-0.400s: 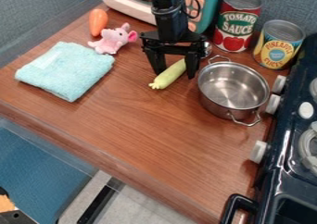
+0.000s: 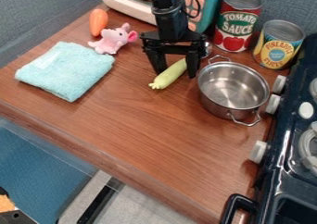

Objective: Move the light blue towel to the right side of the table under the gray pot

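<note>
On your far left, the light blue towel (image 2: pixel 66 71) lies folded flat near the left end of the tabletop (image 2: pixel 142 130), well apart from the pot, between the tabletop's wall-side left edge and its front edge. Next you have an orange toy carrot (image 2: pixel 98 22) by that left edge, toward the back corner, and a pink plush animal (image 2: pixel 112 39) just beside the towel's back corner. Along the back edge you see a teal and white toy appliance (image 2: pixel 212 8) with pink buttons, partly behind the arm. Your gripper (image 2: pixel 176 75) hangs down over the back half of the tabletop with its fingers set wide apart, and a yellow-green toy vegetable (image 2: pixel 165 78) lies slanted between and below them. To its right, your gray pot (image 2: pixel 232 86) stands upright near the right edge. Behind it, toward the back right corner, stand a red can (image 2: pixel 234 26) and a yellow can (image 2: pixel 278 46), and at your far right the dark toy stove (image 2: pixel 282 186) lines the right edge, its pale knobs facing the pot
</note>
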`<state>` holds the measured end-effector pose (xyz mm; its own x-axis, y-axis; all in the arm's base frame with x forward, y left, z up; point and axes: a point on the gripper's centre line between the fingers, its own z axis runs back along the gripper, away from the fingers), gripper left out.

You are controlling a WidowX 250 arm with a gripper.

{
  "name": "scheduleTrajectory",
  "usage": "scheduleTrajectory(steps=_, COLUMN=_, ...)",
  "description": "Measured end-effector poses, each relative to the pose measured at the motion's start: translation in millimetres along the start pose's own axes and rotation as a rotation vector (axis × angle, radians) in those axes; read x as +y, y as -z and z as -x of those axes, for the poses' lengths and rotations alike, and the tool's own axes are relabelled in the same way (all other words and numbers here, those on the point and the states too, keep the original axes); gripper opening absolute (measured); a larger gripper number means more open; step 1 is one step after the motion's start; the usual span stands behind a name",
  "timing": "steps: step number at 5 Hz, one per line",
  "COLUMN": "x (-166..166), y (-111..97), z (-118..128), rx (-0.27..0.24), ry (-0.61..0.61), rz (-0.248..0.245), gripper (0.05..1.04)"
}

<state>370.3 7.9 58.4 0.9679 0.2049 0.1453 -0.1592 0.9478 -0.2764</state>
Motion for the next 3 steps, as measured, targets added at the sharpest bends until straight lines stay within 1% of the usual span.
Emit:
scheduleTrajectory(steps=1, x=4.2, y=-29.5, z=-3.6, rx=-0.042, ry=-0.054, rz=0.060, gripper=0.999)
scheduleTrajectory(steps=2, x=7.1, y=-74.2, z=-7.5, rx=-0.148, ry=-0.058, rz=0.076, gripper=0.999)
scheduleTrajectory(steps=3, x=25.4, y=-111.8, z=-1.1, rx=-0.232, ry=-0.107, rz=0.061, gripper=0.999)
